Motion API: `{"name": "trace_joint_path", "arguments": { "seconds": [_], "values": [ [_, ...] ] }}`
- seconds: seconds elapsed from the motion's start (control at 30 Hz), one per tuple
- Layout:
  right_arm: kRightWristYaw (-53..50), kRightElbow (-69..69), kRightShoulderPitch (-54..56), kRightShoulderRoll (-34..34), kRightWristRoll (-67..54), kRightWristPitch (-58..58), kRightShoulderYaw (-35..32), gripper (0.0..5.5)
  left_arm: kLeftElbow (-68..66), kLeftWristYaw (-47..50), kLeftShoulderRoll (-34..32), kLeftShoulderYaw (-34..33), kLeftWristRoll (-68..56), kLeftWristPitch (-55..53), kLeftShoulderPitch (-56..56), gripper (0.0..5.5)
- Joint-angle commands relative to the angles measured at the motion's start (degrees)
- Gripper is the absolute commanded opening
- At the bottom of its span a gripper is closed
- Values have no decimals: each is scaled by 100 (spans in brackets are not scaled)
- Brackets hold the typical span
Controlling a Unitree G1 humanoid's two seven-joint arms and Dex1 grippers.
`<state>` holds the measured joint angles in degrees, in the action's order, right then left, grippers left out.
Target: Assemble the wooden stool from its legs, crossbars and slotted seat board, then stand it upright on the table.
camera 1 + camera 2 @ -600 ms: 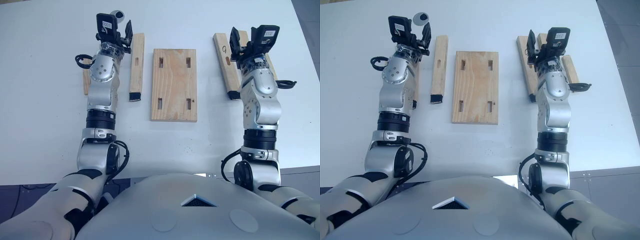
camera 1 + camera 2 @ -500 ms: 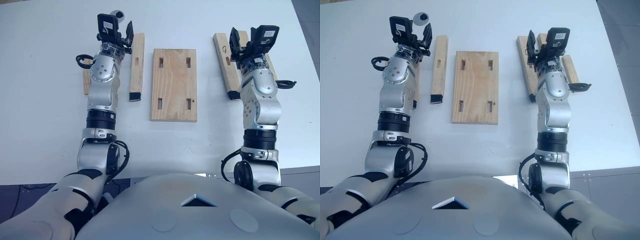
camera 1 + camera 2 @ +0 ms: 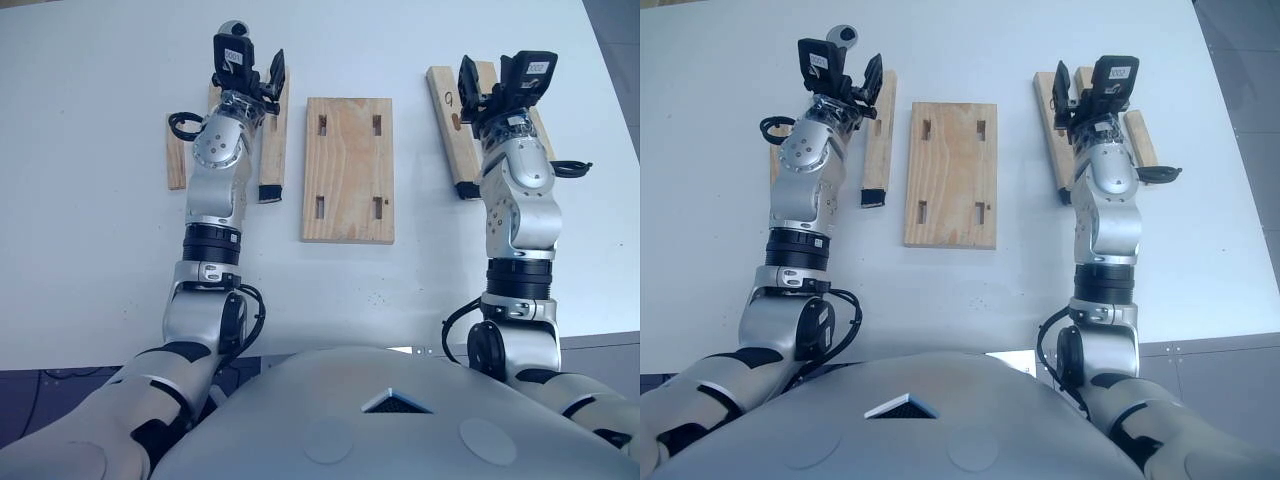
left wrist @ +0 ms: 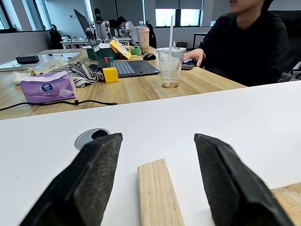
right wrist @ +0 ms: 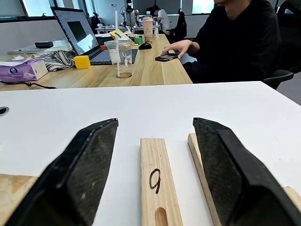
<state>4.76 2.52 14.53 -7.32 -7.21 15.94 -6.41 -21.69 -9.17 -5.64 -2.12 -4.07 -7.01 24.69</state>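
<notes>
One white table point(image 3: 90, 260), a cluttered wooden desk point(image 4: 141, 87) beyond.

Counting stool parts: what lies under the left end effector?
The end of a pale wooden bar lies flat on the white table; the arm hides most of its length.

Bright, even light washes the white table point(image 3: 80, 250); shadows on it are faint and soft. Far windows point(image 4: 163, 16) glow, perhaps overexposed.
</notes>
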Motion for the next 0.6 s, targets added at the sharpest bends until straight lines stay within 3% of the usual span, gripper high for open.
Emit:
{"name": "trace_joint_path", "arguments": {
  "seconds": [0.03, 0.6],
  "values": [
    [19, -30, 24, 61, -11, 55, 69, 294, 79, -52, 11, 14, -17, 77, -34, 280],
    [4, -5, 12, 177, -242, -30, -19, 294, -79, 411, 31, -380, -63, 1324, 105, 280]
  ]
}}
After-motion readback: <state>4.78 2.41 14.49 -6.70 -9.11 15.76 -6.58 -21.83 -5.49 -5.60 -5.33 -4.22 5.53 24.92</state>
